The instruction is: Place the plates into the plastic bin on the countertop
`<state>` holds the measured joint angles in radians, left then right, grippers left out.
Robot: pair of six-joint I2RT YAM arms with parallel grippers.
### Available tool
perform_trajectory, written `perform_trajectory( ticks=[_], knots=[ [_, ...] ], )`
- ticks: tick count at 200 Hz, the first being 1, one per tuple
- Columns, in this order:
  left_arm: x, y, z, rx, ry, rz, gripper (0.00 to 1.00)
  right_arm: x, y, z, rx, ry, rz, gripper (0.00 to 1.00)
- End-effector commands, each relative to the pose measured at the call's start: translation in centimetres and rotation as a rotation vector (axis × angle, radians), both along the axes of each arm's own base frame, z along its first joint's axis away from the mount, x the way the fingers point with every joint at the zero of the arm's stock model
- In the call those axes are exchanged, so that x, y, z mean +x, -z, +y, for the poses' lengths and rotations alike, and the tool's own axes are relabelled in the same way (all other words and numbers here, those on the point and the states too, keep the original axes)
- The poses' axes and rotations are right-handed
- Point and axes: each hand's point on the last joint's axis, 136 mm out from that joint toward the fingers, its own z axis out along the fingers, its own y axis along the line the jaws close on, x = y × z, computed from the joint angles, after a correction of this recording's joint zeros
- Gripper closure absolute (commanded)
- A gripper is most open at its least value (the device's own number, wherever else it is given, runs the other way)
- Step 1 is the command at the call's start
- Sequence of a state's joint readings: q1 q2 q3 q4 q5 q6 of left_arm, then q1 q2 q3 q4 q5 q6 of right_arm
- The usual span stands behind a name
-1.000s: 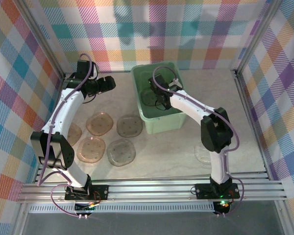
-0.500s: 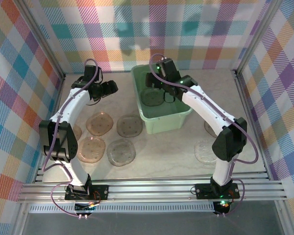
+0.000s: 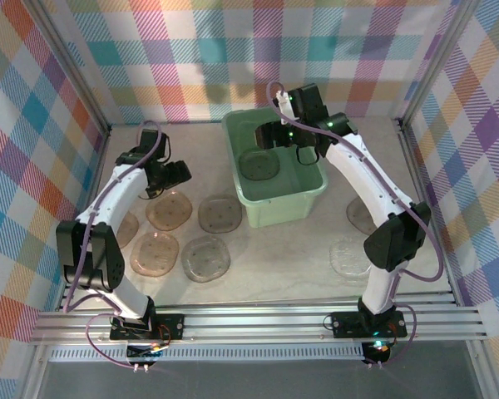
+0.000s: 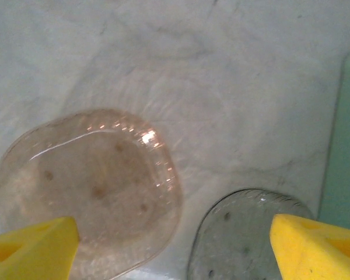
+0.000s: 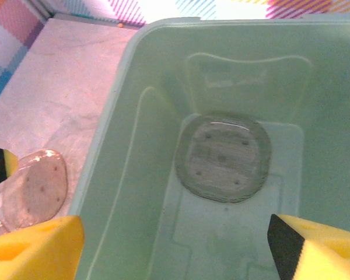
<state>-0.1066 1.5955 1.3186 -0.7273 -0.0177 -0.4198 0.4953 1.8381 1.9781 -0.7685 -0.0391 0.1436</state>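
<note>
we find the bin point(image 3: 287, 206) against the far edge of the tabletop point(image 3: 274, 274), one plate point(image 3: 259, 164) lying in it. five plates point(image 3: 169, 211) cluster toward the left edge; two plates point(image 3: 349, 254) lie near the right edge.

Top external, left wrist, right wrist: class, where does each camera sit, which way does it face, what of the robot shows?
Top external: above and behind, facing down on the countertop and plastic bin; left arm and right arm show.
Left wrist: on the left arm, facing down at an amber plate and a grey plate; left gripper shows.
Right wrist: facing down into the bin at one clear plate; right gripper shows.
Shared: top external also sees that plate.
</note>
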Motion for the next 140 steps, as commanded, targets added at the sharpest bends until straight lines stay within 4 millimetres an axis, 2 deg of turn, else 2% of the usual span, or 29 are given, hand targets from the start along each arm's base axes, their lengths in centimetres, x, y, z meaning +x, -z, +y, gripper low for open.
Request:
perform_trajectory(
  ticks=[1,31,62,90,115,140],
  knots=[
    [-2.4,0.5,2.4,0.026,-0.075,0.061,0.15,0.4,0.7,1.1,0.036,-0.068,0.036,0.19],
    [-4.3,2.6,4.5,0.042,-0.126,0.142,0.15,0.7,1.1,1.9,0.056,-0.088,0.052,0.19],
    [-5.7,4.7,5.5,0.012,-0.146,0.199,0.16,0.9,1.2,1.9,0.049,-0.085,0.052,0.20],
    [-5.6,6.2,5.9,-0.004,-0.132,0.225,0.18,1.2,1.2,2.3,0.059,-0.103,0.052,0.21],
    [-5.7,7.8,6.6,-0.039,-0.132,0.266,0.21,0.7,0.6,3.5,0.098,-0.162,0.070,0.25],
    [-5.8,8.6,6.9,-0.052,-0.129,0.285,0.23,0.7,0.6,3.7,0.107,-0.169,0.078,0.28]
  ],
)
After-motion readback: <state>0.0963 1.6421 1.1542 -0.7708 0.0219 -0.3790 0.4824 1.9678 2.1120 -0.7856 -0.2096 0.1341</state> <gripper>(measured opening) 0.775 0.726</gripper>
